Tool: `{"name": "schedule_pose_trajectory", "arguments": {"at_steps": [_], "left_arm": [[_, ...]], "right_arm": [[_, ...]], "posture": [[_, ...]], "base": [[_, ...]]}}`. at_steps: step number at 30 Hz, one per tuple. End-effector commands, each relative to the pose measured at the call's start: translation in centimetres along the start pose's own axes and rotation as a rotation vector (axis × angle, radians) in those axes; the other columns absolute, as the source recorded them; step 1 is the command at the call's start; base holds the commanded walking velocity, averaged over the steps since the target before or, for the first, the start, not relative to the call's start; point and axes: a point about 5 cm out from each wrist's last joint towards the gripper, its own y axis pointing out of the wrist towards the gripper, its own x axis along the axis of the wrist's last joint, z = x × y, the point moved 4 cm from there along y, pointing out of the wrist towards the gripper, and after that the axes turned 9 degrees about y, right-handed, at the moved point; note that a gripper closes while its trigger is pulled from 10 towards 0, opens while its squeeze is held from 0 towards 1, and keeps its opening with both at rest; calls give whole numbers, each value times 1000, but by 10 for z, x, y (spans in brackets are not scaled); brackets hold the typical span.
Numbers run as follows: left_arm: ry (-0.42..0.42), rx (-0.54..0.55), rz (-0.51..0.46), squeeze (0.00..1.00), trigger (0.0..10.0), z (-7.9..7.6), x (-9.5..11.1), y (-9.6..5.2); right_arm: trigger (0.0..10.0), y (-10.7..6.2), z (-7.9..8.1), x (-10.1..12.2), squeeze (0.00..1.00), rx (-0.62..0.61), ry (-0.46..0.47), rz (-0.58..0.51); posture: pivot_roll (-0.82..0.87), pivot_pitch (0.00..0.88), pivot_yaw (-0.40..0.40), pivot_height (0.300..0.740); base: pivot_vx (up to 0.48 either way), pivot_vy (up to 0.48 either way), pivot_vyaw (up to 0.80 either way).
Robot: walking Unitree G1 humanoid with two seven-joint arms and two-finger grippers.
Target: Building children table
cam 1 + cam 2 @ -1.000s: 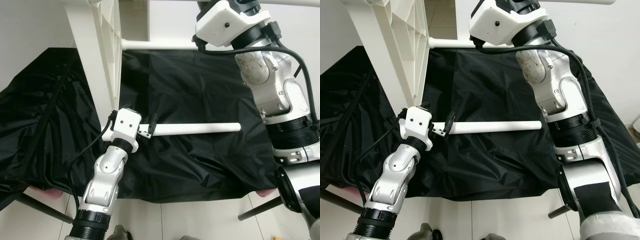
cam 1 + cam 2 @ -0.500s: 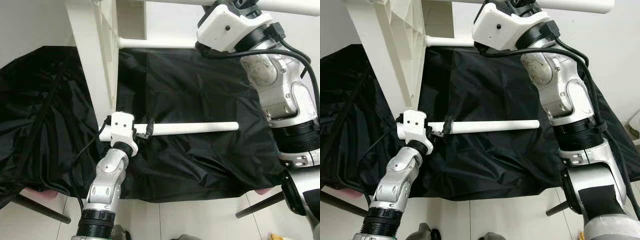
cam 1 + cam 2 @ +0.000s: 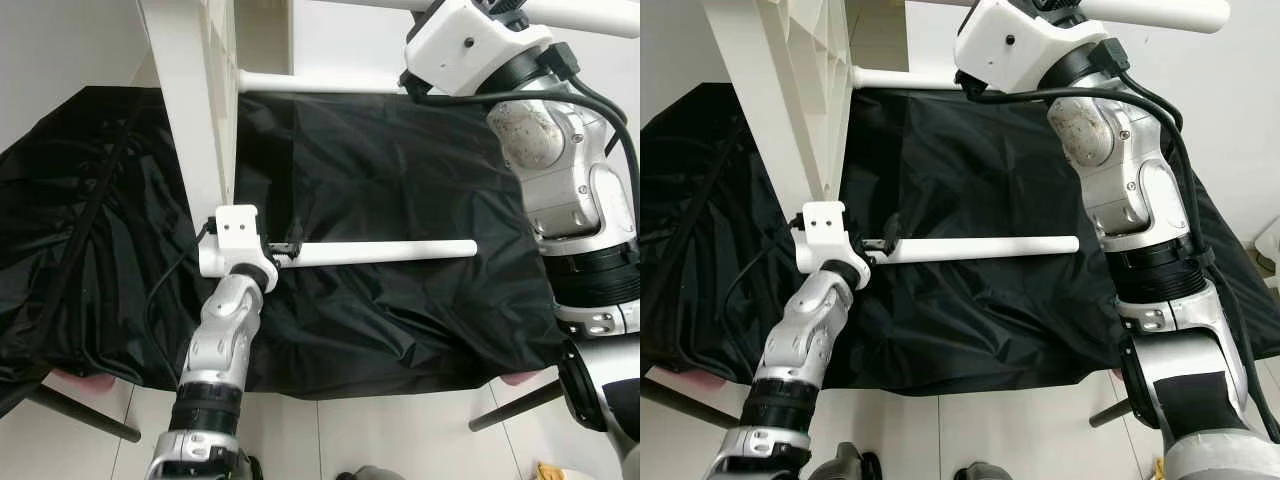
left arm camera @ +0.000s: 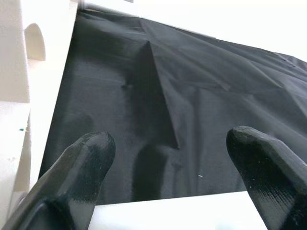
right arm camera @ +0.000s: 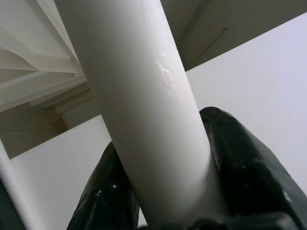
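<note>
The white plastic table stands on edge, its ribbed top (image 3: pixel 195 110) at the left. One white leg (image 3: pixel 320 82) sticks out of the top over the black cloth. My right gripper (image 5: pixel 165 191) is up high, shut on another white leg (image 3: pixel 1150 12). A white leg (image 3: pixel 385 252) lies level over the cloth, one end fixed to the tabletop's lower corner. My left gripper (image 3: pixel 285 248) is at that end. In the left wrist view its fingers (image 4: pixel 86 153) stand wide apart, open, and the leg (image 4: pixel 168 213) runs across by their bases.
A crumpled black cloth (image 3: pixel 400 170) covers a low surface with dark legs (image 3: pixel 80 420) on a pale tiled floor (image 3: pixel 400 430). White walls rise behind. My right arm (image 3: pixel 560 180) reaches up along the right side.
My left wrist has swung left toward the tabletop's lower corner and turned squarer. The camera has moved a little as well.
</note>
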Motion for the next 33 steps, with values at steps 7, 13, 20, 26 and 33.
{"name": "schedule_pose_trajectory", "arguments": {"at_steps": [7, 13, 20, 26, 33], "left_arm": [[226, 795, 184, 0, 10000, 120, 1, -30], [296, 927, 182, 0, 10000, 143, 18, -40], [418, 1084, 96, 0, 10000, 168, 61, -53], [512, 1164, 80, 0, 10000, 189, 94, -59], [531, 1207, -5, 0, 10000, 190, 133, -61]], "right_arm": [[0, -9, -69, -23, 0, -282, 310, 90], [0, -11, -78, -30, 0, -315, 389, 112], [0, -12, -92, -37, 0, -361, 465, 121], [0, -15, -104, -46, 0, -411, 492, 140], [0, -16, -105, -50, 0, -444, 556, 145]], "posture": [[-124, 142, 56, 740], [-119, 144, 58, 740], [-110, 143, 61, 740], [-100, 142, 61, 740], [-99, 142, 65, 740]], "base": [[0, 0, 0], [0, 0, 0], [0, 0, 0], [0, 0, 0], [0, 0, 0]]}}
